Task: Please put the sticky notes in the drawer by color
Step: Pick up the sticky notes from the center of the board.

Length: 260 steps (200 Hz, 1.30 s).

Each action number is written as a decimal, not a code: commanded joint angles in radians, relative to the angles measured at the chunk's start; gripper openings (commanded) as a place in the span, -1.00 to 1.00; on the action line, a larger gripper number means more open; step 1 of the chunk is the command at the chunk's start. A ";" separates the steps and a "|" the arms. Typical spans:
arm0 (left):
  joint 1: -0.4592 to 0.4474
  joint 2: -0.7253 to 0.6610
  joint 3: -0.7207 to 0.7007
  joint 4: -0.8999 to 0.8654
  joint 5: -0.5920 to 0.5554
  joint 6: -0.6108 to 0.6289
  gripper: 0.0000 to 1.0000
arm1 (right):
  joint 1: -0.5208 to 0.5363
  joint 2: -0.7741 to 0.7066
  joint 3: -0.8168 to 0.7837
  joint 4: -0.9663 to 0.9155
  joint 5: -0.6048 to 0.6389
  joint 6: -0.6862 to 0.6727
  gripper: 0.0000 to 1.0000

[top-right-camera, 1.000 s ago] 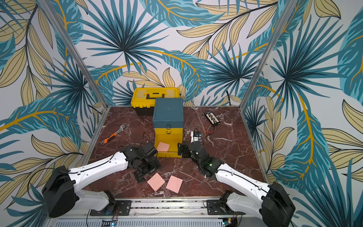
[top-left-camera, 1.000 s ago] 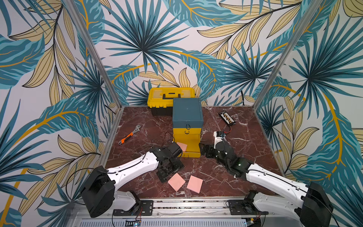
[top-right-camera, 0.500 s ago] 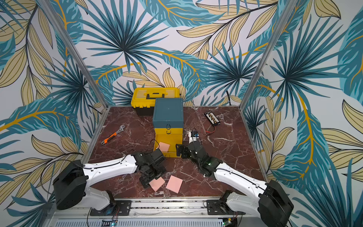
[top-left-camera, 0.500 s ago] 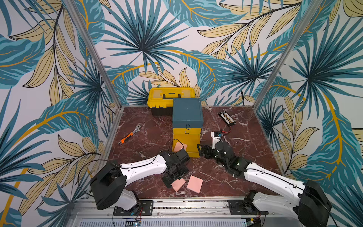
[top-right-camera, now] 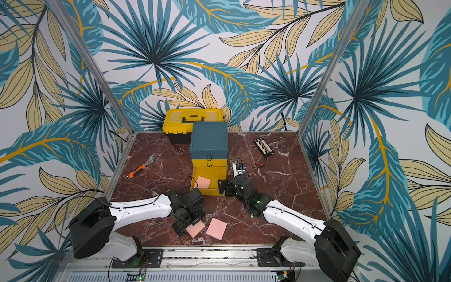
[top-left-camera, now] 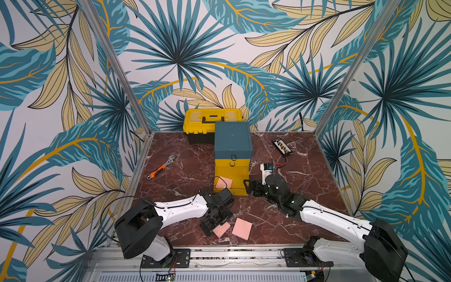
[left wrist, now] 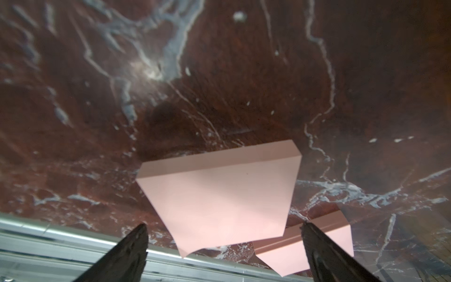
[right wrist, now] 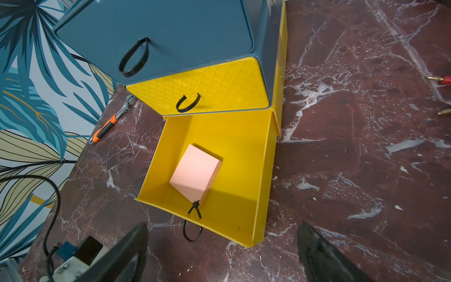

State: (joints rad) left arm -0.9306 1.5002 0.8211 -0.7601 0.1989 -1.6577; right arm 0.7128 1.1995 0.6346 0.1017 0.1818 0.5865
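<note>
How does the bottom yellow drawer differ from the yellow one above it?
The bottom drawer is pulled out; the middle drawer is pushed shut. The bottom drawer shows a pink pad inside; the middle drawer's inside is hidden. Both are yellow with a black loop pull.

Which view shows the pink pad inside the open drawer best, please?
The right wrist view: the pink pad lies close and clear in the open drawer. Both top views show it small; the left wrist view misses it.

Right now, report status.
Left pincer open over pink pad. Right pincer open by open bottom drawer. One pink pad inside, two on table. No obstruction seen.
</note>
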 commanded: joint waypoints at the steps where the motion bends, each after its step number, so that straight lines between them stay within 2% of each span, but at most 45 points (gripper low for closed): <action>1: 0.001 0.017 0.002 0.023 -0.011 0.002 1.00 | -0.007 0.025 -0.010 0.030 -0.023 -0.006 0.89; 122: 0.009 0.088 0.032 -0.014 -0.039 0.022 0.99 | -0.029 0.052 -0.018 0.035 -0.035 -0.003 0.89; 179: 0.009 0.139 0.038 0.004 -0.017 0.032 1.00 | -0.038 0.051 -0.023 0.034 -0.039 -0.007 0.89; 238: 0.008 0.120 0.035 -0.011 -0.021 0.047 0.83 | -0.044 0.063 -0.030 0.055 -0.050 0.004 0.89; 260: 0.008 0.121 0.033 0.001 -0.015 0.059 0.71 | -0.046 0.065 -0.030 0.057 -0.049 0.005 0.89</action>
State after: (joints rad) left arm -0.9241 1.6054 0.8680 -0.7853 0.2066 -1.6218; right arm 0.6720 1.2518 0.6308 0.1375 0.1410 0.5884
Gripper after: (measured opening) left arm 0.869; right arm 0.944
